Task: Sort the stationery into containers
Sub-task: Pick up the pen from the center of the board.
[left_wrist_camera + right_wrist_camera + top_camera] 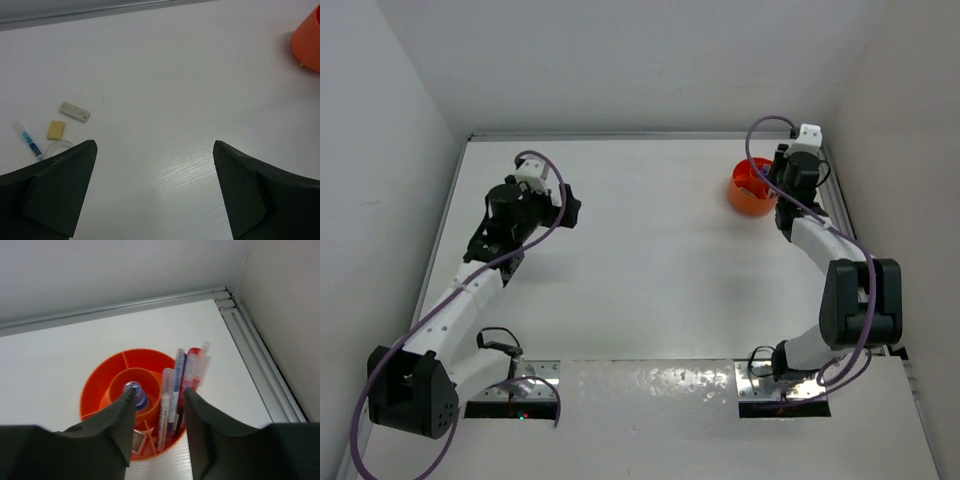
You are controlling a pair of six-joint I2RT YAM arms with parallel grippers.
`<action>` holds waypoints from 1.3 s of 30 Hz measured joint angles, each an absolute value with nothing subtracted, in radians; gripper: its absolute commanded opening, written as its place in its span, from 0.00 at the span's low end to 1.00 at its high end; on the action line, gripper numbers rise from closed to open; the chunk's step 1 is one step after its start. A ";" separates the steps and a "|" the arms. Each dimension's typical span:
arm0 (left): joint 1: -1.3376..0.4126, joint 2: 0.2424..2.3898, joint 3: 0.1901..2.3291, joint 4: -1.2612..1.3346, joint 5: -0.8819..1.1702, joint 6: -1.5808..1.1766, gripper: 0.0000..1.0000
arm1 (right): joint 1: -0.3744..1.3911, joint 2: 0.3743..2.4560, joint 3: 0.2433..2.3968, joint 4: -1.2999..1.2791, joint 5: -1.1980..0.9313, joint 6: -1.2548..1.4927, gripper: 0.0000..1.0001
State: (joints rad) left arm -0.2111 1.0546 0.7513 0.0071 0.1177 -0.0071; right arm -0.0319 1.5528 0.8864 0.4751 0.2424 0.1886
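Three loose pieces, a small beige block [56,129], a flat white oblong [74,111] and a blue-and-white pen [27,137], lie near the wide-open, empty left gripper [155,145], which should centre over one before closing; the right gripper [160,391] hangs part-open and empty above the round orange plastic tub [95,385].

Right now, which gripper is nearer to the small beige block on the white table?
Left. The left gripper hovers to the right of the small beige block; the right gripper hovers across the table over the round orange plastic tub.
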 measured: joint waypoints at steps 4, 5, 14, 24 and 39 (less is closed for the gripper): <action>-0.119 1.100 0.782 -0.068 0.104 -0.056 0.45 | 0.053 1.459 0.878 0.429 0.223 0.176 0.11; -0.076 1.143 0.817 -0.119 0.103 -0.060 0.36 | 0.085 1.429 0.871 0.422 0.207 0.173 0.16; 0.140 1.549 1.154 -0.449 0.040 -0.098 0.63 | 0.275 1.385 0.843 0.413 0.119 0.169 0.25; 0.181 1.961 1.435 -0.547 -0.094 -0.104 0.66 | 0.346 1.435 0.842 0.409 0.077 0.220 0.24; 0.202 2.017 1.376 -0.510 -0.135 -0.139 0.41 | 0.364 1.431 0.831 0.379 0.075 0.215 0.25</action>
